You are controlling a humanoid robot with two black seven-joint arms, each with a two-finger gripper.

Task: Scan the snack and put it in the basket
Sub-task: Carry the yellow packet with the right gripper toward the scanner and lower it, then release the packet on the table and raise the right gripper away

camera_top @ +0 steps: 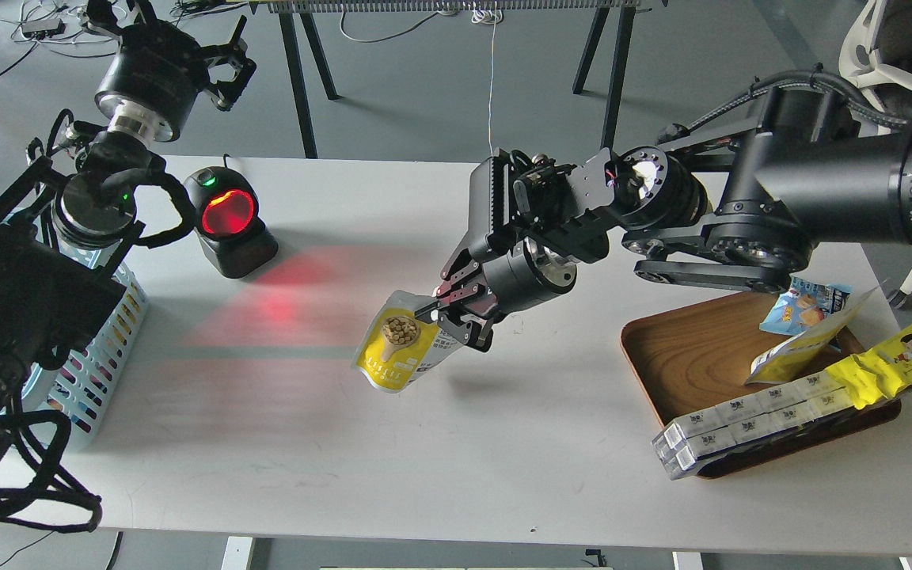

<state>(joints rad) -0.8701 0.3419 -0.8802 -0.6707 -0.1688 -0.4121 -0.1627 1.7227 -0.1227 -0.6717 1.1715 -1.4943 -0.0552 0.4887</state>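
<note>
The snack (pixel 394 346), a small yellow pouch with a round picture of brown nuggets, hangs above the middle of the white table. My right gripper (pixel 442 311) is shut on the pouch's upper right edge and holds it tilted, picture side up. The light blue basket (pixel 100 360) stands at the table's left edge, mostly hidden behind my left arm. My left gripper (pixel 222 59) is raised high at the back left, beyond the table, with its fingers spread and nothing in it.
A black barcode scanner (pixel 228 222) with a glowing red window stands at the back left and throws red light on the table. A brown wooden tray (pixel 689 356) at the right holds a blue snack bag, a long yellow wrapper and boxed packs.
</note>
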